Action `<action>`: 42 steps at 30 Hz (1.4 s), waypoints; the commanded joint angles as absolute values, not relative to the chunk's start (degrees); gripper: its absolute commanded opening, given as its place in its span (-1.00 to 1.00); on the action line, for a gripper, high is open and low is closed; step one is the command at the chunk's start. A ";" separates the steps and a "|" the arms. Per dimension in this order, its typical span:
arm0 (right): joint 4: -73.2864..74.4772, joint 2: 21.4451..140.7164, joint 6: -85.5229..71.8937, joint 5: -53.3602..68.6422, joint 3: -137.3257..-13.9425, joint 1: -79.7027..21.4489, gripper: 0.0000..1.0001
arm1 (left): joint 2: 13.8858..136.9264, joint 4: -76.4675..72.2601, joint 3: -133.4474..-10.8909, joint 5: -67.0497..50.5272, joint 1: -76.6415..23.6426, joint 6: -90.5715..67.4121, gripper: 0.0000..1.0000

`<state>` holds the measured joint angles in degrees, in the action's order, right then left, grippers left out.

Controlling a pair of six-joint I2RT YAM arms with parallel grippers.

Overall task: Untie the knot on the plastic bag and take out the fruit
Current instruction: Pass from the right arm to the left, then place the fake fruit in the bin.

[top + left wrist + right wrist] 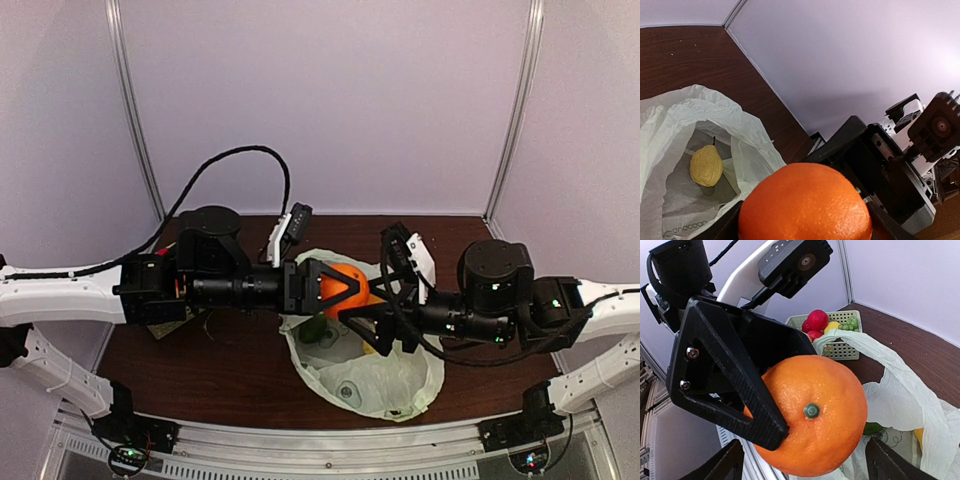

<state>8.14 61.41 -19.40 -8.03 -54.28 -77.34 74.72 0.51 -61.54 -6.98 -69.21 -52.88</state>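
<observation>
Arms meet above the thin, crinkly, pale translucent plastic bag (385,385), which lies on the dark brown wooden bench (200,360) with its mouth gaping open. From overhead, both arms stretch level towards each other, the left from the bag's left and the right from its right. Their wrists are turned so that the fingers face one another over the bag's far end. The left pincer (352,290) grips the round, pitted orange fruit (343,280), held in the air above the bag.

The right wrist camera gives what the overhead one hides. One black triangular finger of the left pincer presses across the orange fruit's side, and the fruit's small green stem button faces the lens. The right pincer (805,462) stands wide open, its two fingers at the lower corners of that view. The fruit sits beyond them, apart from them as far as can be seen. Behind the bag, that view alone shows a pale green slotted plastic basket (840,350) holding red fruits (817,320) and green grapes (852,322). A stretched edge of the bag rises just in front of the basket.

The left wrist camera also looks down into the bag's mouth, where a yellow lemon-shaped fruit (706,166) lies on the bag's floor. The orange fruit fills the bottom of that view. The right arm's black fingers and wrist camera stand close beyond it.
</observation>
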 commanded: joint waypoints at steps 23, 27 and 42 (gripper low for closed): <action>18.44 48.87 -26.11 -26.63 -47.99 -77.43 0.99 | 63.80 25.53 -58.88 -9.60 -23.83 -37.89 0.16; 19.31 48.62 -26.59 -27.07 -47.90 -77.34 0.99 | 61.07 25.95 -50.67 -11.10 -13.32 -36.97 0.10; 20.62 47.78 -28.56 -26.81 -46.41 -77.32 0.99 | 60.60 25.10 -43.47 -10.07 12.32 -28.21 0.06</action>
